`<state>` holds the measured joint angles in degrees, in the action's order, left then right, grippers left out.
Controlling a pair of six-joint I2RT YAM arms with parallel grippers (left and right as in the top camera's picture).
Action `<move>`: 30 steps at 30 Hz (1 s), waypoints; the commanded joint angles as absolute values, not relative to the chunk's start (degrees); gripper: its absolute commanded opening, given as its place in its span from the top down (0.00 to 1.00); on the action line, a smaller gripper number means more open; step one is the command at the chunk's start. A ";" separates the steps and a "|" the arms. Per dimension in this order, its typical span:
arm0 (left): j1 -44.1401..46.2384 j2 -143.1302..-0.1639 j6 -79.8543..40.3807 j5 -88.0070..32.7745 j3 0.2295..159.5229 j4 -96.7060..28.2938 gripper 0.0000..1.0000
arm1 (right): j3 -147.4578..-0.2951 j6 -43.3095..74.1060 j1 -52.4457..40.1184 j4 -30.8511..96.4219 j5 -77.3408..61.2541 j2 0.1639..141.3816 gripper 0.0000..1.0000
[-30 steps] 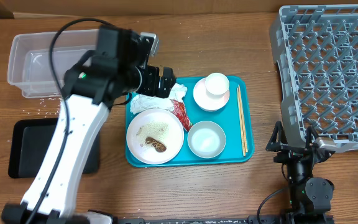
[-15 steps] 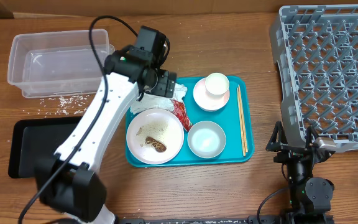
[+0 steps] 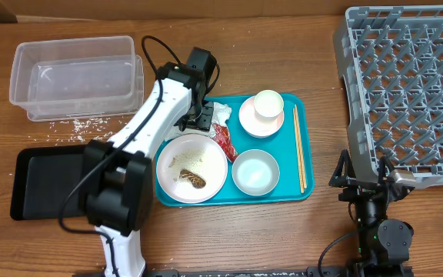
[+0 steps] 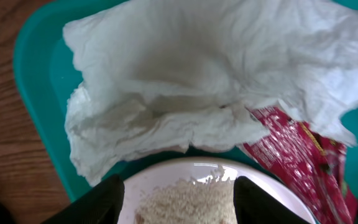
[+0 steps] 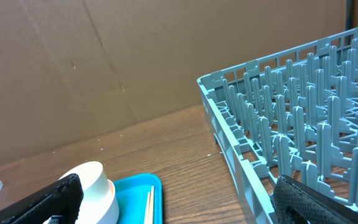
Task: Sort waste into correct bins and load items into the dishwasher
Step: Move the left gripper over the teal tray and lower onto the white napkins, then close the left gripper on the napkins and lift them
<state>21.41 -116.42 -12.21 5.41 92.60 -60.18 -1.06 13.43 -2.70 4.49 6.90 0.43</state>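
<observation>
Two chopsticks [image 3: 298, 148] lie parallel, lengthwise along the teal tray's [image 3: 287, 185] edge.

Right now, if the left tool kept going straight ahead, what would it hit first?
Probably the crumpled tissue, filling the view ahead of the open left tool; depth is hard to judge.

The wooden table [image 3: 229, 231] is carrying a clear tub [image 3: 75, 77] far left, a black tray [image 3: 44, 181] lying nearer, rice grains [image 3: 75, 127] scattering between them, a teal tray [image 3: 241, 196] sitting centrally, and a grey dish rack [image 3: 406, 92] resting right
</observation>
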 commanded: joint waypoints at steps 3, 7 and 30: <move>21.76 -121.62 -13.82 6.55 93.95 -58.04 0.43 | -0.47 13.06 -2.55 4.16 7.44 0.23 0.00; 21.76 -123.70 -15.22 6.52 93.95 -57.10 0.46 | -0.47 13.06 -2.55 4.14 7.42 0.23 0.00; 21.76 -120.01 -19.14 6.37 99.46 -63.16 0.96 | -0.47 13.06 -2.55 4.16 7.44 0.23 0.00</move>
